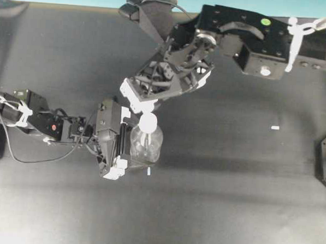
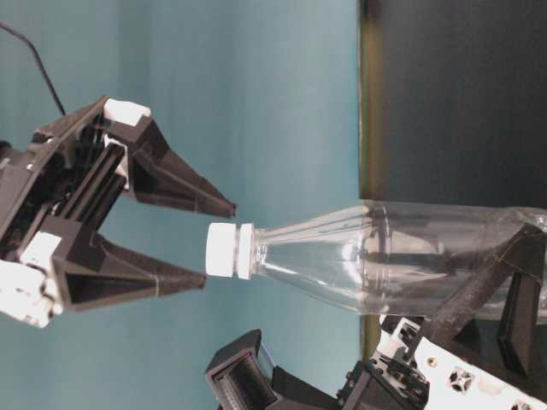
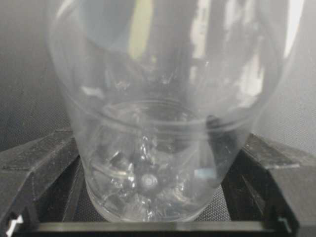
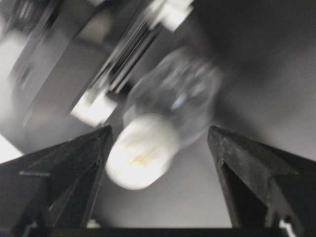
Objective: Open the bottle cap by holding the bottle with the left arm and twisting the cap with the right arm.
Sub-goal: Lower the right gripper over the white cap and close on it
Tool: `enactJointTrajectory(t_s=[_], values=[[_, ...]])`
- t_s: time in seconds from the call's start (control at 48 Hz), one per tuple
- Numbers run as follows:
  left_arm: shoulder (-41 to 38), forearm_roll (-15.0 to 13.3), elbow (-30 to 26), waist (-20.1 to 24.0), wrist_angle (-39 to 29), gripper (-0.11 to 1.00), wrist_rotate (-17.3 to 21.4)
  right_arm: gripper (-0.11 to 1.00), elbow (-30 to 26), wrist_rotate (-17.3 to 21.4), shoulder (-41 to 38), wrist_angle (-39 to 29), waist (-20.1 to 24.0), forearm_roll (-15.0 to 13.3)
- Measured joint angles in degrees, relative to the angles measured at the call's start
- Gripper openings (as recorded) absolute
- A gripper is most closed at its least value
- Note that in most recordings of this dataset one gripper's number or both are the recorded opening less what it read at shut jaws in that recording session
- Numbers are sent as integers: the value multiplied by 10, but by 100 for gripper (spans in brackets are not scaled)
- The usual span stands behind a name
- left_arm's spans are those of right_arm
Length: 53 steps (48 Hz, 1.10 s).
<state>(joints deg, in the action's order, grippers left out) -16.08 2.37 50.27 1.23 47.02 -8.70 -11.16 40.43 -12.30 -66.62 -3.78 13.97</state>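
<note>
**Bottle clamped by the left gripper, cap sitting between open right fingers**

Bottle (image 1: pixel 146 144) stands near the middle of the table (image 1: pixel 230 202), a bit toward its left edge, and it's see-through colourless plastic with a round body tapering to a narrow neck. From overhead you mostly look straight down on it, so the body shape is hard to read there; the table-level view shows it much better, though that picture is turned sideways and the bottle's base is cut off at the frame edge. Looks like nothing inside it, just reflections and the moulded dimple in the bottom showing through in the left wrist view.

Left gripper (image 1: pixel 118 147) has its black fingers pressed on both sides of the bottle's lower body, holding it. Its white finger bases sit beside the plastic.

Bottle cap (image 2: pixel 229 250) is small, round, white with a ridged side, seated on the neck. Right gripper (image 2: pixel 219 241) has its pointed black fingers spread wide, one on each side of the cap, with a visible gap both sides, not touching. The right wrist view is badly motion-blurred, so the cap is just a pale smear there. A few tiny white tape marks (image 1: pixel 275 128) sit on the matte dark tabletop.
</note>
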Motion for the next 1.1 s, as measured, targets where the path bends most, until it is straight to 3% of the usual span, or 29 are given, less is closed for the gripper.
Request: enactJointTrajectory(t_s=[0.208,1.103], values=[[-1,2,1,0,-2,88,2,73,-1,0,-2,-1,54,14],[-3,2,1,-1,-3,88,2,70,-2,0,-8,-13,7,2]])
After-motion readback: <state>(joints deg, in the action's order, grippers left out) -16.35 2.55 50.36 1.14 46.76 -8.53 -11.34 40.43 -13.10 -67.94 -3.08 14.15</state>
